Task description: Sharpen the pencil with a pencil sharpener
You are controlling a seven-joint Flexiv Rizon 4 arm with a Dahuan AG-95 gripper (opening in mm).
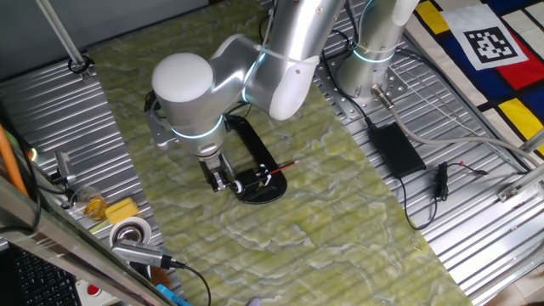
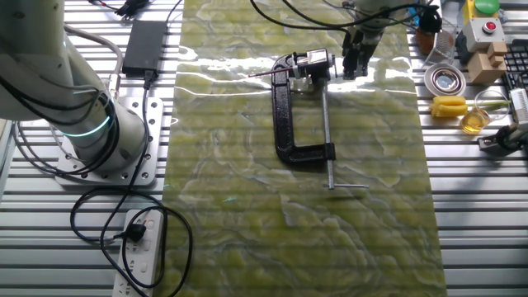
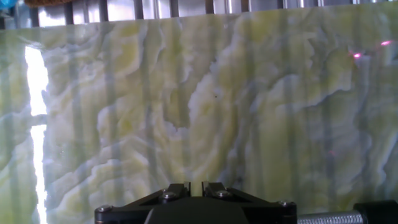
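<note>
Ribbed metal formed the counter (image 1: 76,119), and a green marbled mat (image 2: 297,223) covered its middle strip. On the mat lay a black C-clamp with a silver rod along one side and the pencil sharpener, a small device with white parts, at one end; in one fixed view the clamp's frame (image 1: 263,189) rested flat on the mat. The pencil (image 1: 282,167), thin and red, was set in the sharpener and projected outward at a shallow tilt; in the other fixed view it appeared only as a thin line (image 2: 264,74) leaving the device. The claw (image 1: 220,180) stood just beside the sharpener, on the side opposite the projecting pencil, fingers pointing down toward the mat. In the hand view the two fingers (image 3: 176,190) were pressed together with only a narrow slit between them, and nothing was pinched. A black power brick (image 1: 395,149) lay on the ribbed metal beyond the mat, well apart from the sharpener. Along the counter edge stood a roll of tape (image 1: 132,231), a yellow block (image 1: 121,210) and a small clear container (image 2: 474,120) holding yellowish liquid; its exact shape could not be told. A white power strip (image 2: 142,252) lay near the arm's base (image 2: 91,140).
</note>
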